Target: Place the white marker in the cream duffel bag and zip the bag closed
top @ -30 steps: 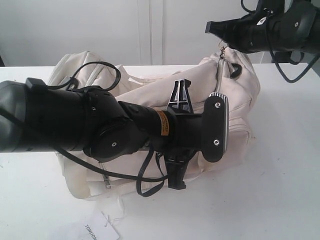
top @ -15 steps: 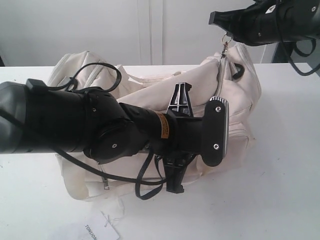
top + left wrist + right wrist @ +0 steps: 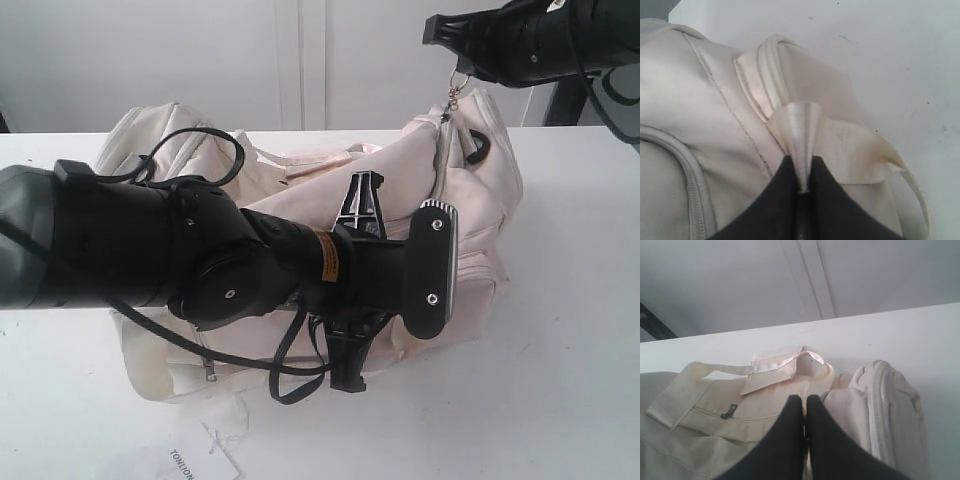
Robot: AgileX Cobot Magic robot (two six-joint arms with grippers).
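Cream handle [image 3: 807, 125] sits pinched in my closed left fingers [image 3: 801, 197]; the bag [image 3: 480, 200] lies on the white surface [image 3: 560, 380]. Beyond, my right fingers [image 3: 802, 415], clamped on the zip pull [image 3: 455, 92], have lifted slightly higher.

left arm [image 3: 120, 245]: stretched low across near left, reaching right, wrist rolled sideways | left gripper [image 3: 802, 167]: fingers pinched together | right arm [image 3: 545, 40]: raised high at far right, reaching left | right gripper [image 3: 804, 400]: fingers pressed together, no gap
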